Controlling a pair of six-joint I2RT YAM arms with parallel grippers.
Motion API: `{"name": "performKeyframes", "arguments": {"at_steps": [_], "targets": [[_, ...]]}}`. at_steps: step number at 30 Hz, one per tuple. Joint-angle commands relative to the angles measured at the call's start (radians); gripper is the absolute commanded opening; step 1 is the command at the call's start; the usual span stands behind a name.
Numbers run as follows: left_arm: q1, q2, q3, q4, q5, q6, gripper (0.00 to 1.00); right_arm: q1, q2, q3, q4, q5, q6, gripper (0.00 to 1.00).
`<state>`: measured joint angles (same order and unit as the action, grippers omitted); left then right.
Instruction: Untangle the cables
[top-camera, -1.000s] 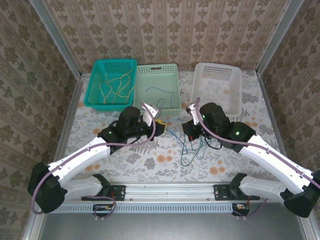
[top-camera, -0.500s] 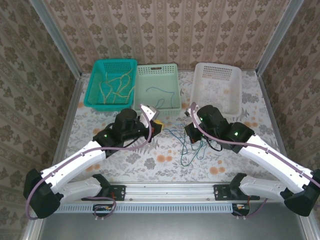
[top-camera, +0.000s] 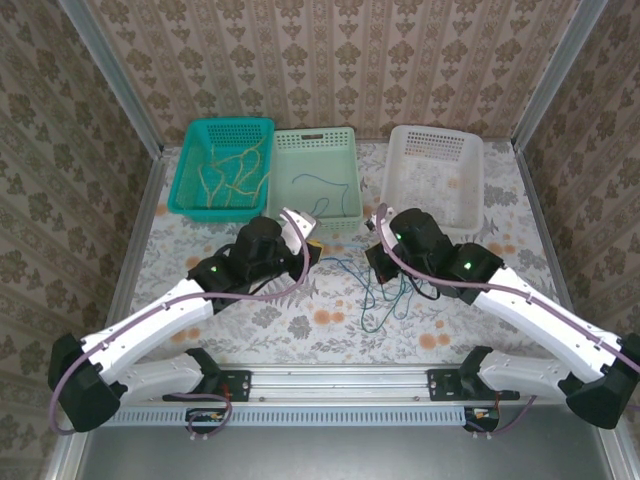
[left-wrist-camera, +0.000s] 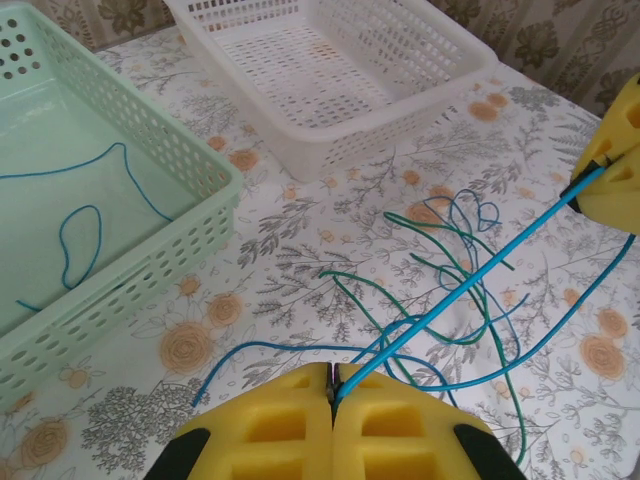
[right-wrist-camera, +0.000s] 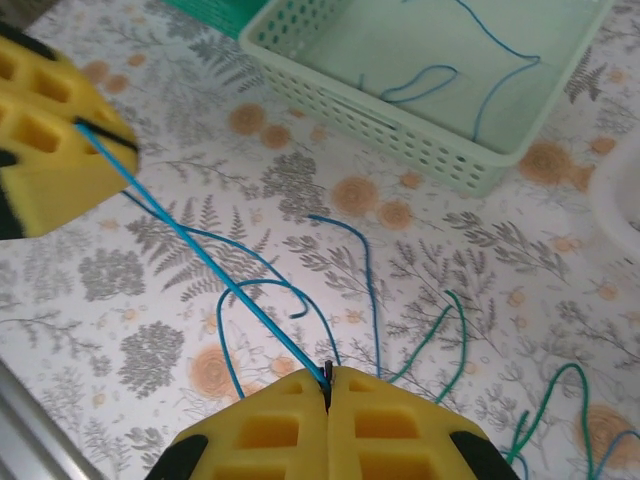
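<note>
Blue cable (left-wrist-camera: 470, 282) taut between both grippers
Left gripper (left-wrist-camera: 332, 378) and right gripper (right-wrist-camera: 327, 378) each clamp it. Blue and green cables (top-camera: 392, 292) tangled on table (top-camera: 300, 320) between arms. Another blue one (left-wrist-camera: 62, 245) in pale green basket (top-camera: 318, 138), yellow ones (top-camera: 232, 172) in teal basket (top-camera: 230, 124)

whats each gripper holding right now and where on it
Both hold the same blue cable: the left gripper and the right gripper each pinch it between shut jaws, and the stretch between them is pulled taut.
</note>
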<state>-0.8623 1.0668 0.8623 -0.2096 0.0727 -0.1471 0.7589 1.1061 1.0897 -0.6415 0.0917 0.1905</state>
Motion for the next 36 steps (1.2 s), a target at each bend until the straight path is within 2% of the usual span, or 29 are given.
{"name": "performKeyframes", "arguments": {"at_steps": [1,6,8,9,10,11,14,15,20,24,27,29,33,36], "targets": [[0.033,-0.027,0.032,-0.138,-0.256,0.021,0.0,-0.025,0.038,0.04,-0.257,0.273,0.022,0.06],[0.03,-0.051,0.02,-0.133,-0.254,0.014,0.0,-0.023,0.011,-0.016,-0.148,0.227,0.036,0.07],[0.028,-0.05,0.018,-0.127,-0.238,0.01,0.0,-0.023,0.005,-0.037,-0.095,0.158,0.032,0.12],[0.027,-0.05,0.018,-0.119,-0.23,0.008,0.0,-0.023,0.001,-0.051,-0.062,0.112,0.032,0.22],[0.027,-0.05,0.018,-0.111,-0.224,0.003,0.0,-0.023,-0.007,-0.066,-0.025,0.068,0.033,0.41],[0.026,-0.053,0.016,-0.104,-0.217,-0.001,0.0,-0.023,-0.015,-0.082,0.004,0.038,0.036,0.55],[0.026,-0.058,0.021,-0.08,-0.188,-0.016,0.0,-0.023,-0.047,-0.133,0.086,0.012,0.058,0.76],[0.026,-0.06,0.025,-0.075,-0.18,-0.02,0.0,-0.024,-0.057,-0.15,0.099,0.015,0.064,0.81],[0.027,-0.072,0.043,-0.063,-0.165,-0.044,0.0,-0.026,-0.054,-0.21,0.138,0.004,0.074,0.87],[0.027,-0.068,0.075,-0.098,-0.165,-0.062,0.0,-0.025,0.019,-0.243,0.145,-0.037,0.099,0.88],[0.026,-0.073,0.083,-0.099,-0.162,-0.094,0.0,-0.012,0.072,-0.274,0.237,-0.103,0.132,0.92],[0.028,-0.081,0.083,-0.089,-0.155,-0.119,0.0,0.01,0.104,-0.288,0.301,-0.094,0.139,0.94],[0.031,-0.104,0.087,-0.069,-0.136,-0.147,0.0,0.02,0.161,-0.311,0.43,-0.083,0.151,0.94],[0.034,-0.121,0.097,-0.075,-0.127,-0.162,0.0,0.022,0.197,-0.319,0.518,-0.149,0.164,0.94]]}}
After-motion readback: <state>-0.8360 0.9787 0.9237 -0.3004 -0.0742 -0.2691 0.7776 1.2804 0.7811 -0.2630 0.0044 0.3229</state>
